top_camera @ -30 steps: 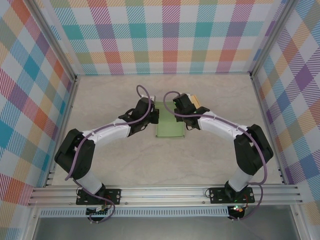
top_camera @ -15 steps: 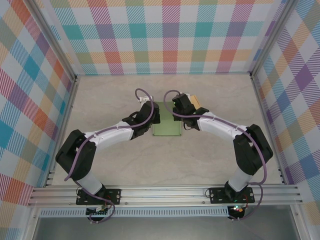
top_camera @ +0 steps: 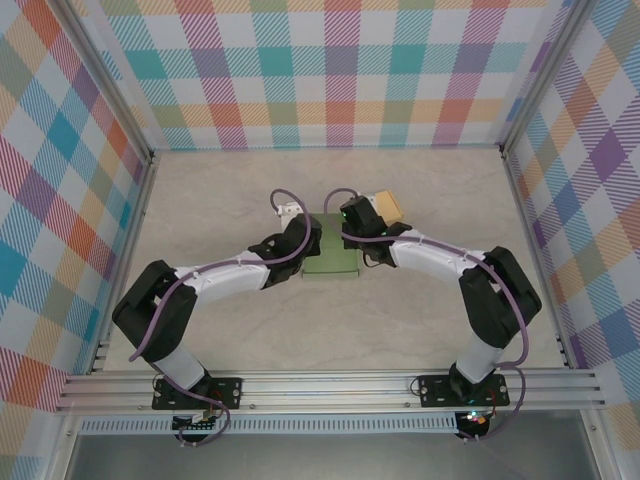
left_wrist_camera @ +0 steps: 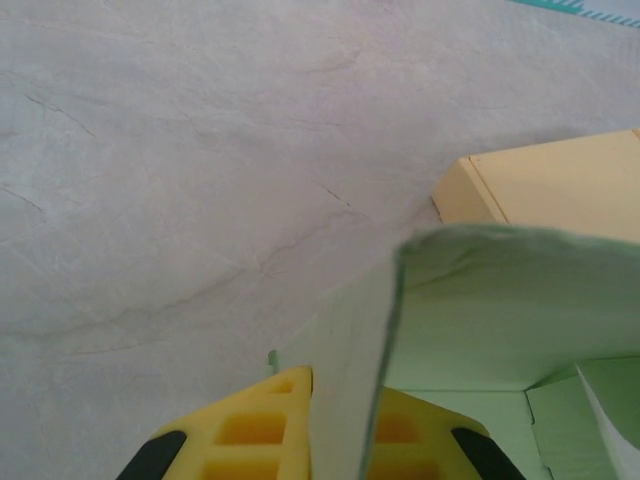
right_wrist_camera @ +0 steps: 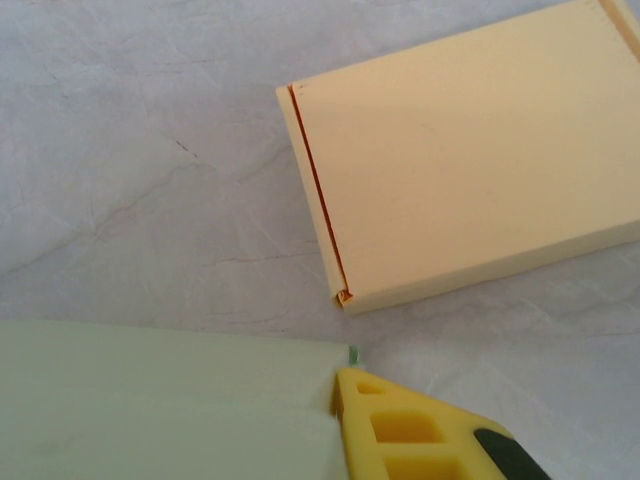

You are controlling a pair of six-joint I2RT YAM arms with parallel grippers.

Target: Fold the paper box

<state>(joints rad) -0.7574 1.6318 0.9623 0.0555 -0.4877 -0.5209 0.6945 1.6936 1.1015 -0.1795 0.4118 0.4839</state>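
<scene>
The green paper box (top_camera: 333,258) sat between the two claws and looked only partly folded. The left claw (left_wrist_camera: 340,425) was clenched on one raised flap. The right claw (top_camera: 352,220) met the box's corner, its grip unclear. The other walls seemingly still needed forming.

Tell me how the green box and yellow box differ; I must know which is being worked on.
The green box is pale green, the yellow box creamy yellow. The green box has a panel standing up, pinched in the left claw; the yellow box lies flat, closed, untouched. The green box sits between the arms, the yellow box just beyond, to the right. Both rest on the table.
</scene>
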